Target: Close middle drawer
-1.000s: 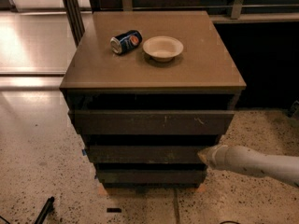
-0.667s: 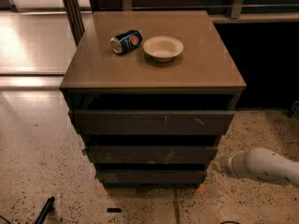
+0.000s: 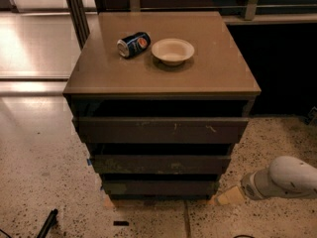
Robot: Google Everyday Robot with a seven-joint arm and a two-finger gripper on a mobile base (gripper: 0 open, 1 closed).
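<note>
The dark grey-brown cabinet [image 3: 163, 78] stands in the middle of the camera view with three drawer fronts stacked below its top. The middle drawer [image 3: 161, 163] is the long shallow front with pale smudges, with a dark gap above it. It lies under the taller scratched top front [image 3: 161, 129] and above the shortest bottom front [image 3: 161, 187]. My gripper [image 3: 226, 197] is at the lower right, beside the cabinet's bottom right corner. It is apart from the middle drawer, with the white arm [image 3: 285, 178] behind it.
A blue soda can [image 3: 133, 43] lies on its side next to a white bowl [image 3: 172, 50] on the cabinet top. Speckled floor surrounds the cabinet. A dark thin object [image 3: 47, 223] lies at the lower left. Metal posts [image 3: 77, 9] stand behind on the left.
The gripper was at the right end of the middle drawer front. It has pulled back and slightly up, away from the drawer. The drawer fronts look unmoved.
</note>
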